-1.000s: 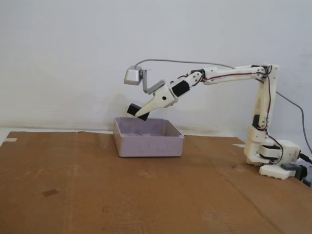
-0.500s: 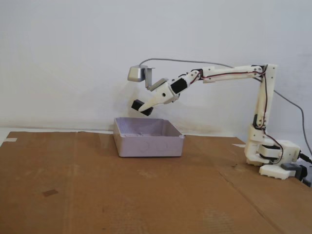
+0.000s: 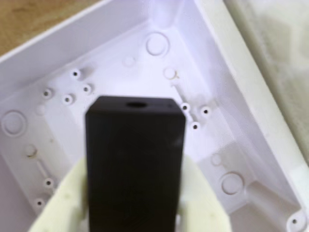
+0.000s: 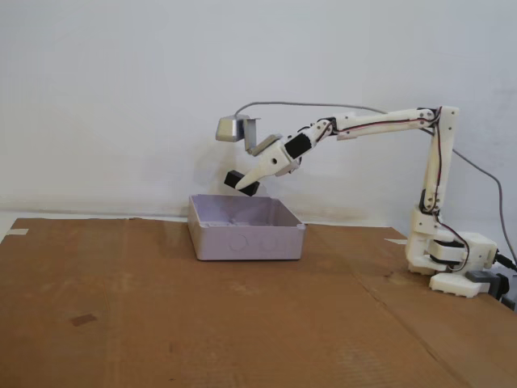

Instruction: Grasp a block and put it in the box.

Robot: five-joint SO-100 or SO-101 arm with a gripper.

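The black block [image 4: 240, 182] hangs tilted in the air just above the back part of the pale lilac box [image 4: 246, 236], with my gripper [image 4: 243, 185] shut on it. In the wrist view the block [image 3: 135, 130] fills the lower middle, pinched between my cream fingers [image 3: 58, 203], my gripper [image 3: 135, 174] holding it over the box's open inside [image 3: 116, 63]. The box floor shows small holes and faint round marks and holds nothing.
The box stands on a brown cardboard sheet [image 4: 161, 323] that covers the table. My arm's base [image 4: 448, 263] sits at the right edge. A white wall is close behind. A small dark mark [image 4: 82, 320] lies on the cardboard at the left.
The gripper, with the block in it, has shifted to the right and stayed at about the same height above the box. The box has not moved.
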